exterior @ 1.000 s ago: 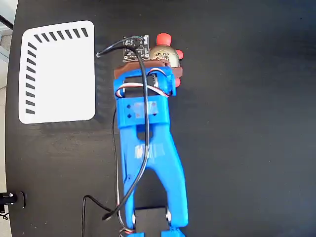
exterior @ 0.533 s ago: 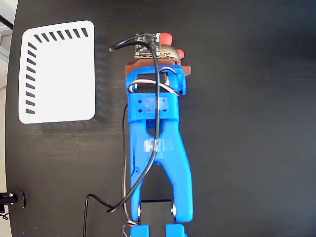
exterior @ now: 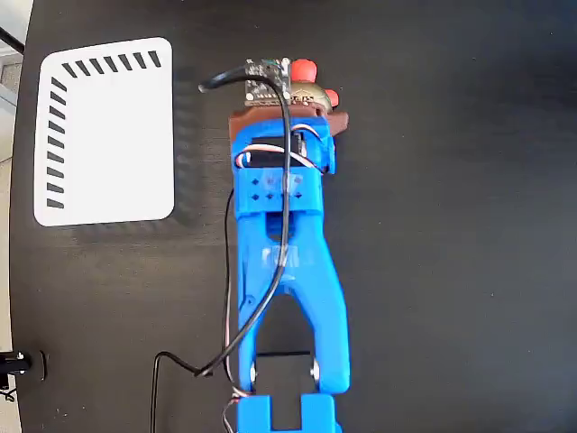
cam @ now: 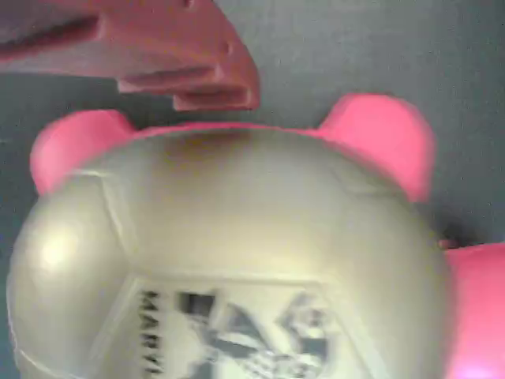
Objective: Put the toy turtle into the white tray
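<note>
The toy turtle [exterior: 311,91] lies on the black table at the top centre of the fixed view, its red head [exterior: 303,68] pointing away from the arm. My gripper [exterior: 288,101] hangs right over its near-left part and looks open, straddling the shell. In the wrist view the gold-grey shell [cam: 229,237] with its dark printed mark fills the frame, and one brown finger [cam: 197,63] reaches past the shell's far edge; the other finger is hidden. The white tray [exterior: 108,135] with dark slanted slots lies to the left, apart from the arm.
The blue arm [exterior: 284,271] stretches up from the bottom centre of the fixed view. A black cable [exterior: 171,365] loops beside its base. A small dark fitting [exterior: 18,363] sits at the table's left edge, where a pale floor strip shows.
The arm has swung slightly right and reached farther forward, so the gripper now covers more of the turtle. The turtle has stayed at about the same spot.
</note>
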You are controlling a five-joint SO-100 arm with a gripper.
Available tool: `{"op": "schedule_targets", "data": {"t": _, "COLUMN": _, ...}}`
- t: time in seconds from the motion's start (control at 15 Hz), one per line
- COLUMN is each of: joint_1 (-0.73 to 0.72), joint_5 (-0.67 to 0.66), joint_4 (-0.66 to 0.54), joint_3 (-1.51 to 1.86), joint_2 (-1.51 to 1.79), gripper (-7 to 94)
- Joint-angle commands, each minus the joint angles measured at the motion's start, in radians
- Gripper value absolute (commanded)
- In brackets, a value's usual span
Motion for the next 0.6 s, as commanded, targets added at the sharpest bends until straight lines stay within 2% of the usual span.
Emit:
{"op": "schedule_targets", "data": {"t": 0.0, "joint_1": -0.002, "joint_5": 0.003, "joint_4": -0.023, "joint_3": 0.0, "joint_2": 0.038, "gripper": 62}}
{"op": "schedule_targets", "data": {"t": 0.33, "joint_1": -0.003, "joint_5": 0.008, "joint_4": -0.067, "joint_3": 0.025, "joint_2": 0.023, "gripper": 60}}
{"op": "schedule_targets", "data": {"t": 0.53, "joint_1": -0.006, "joint_5": 0.017, "joint_4": -0.1, "joint_3": 0.041, "joint_2": 0.015, "gripper": 52}}
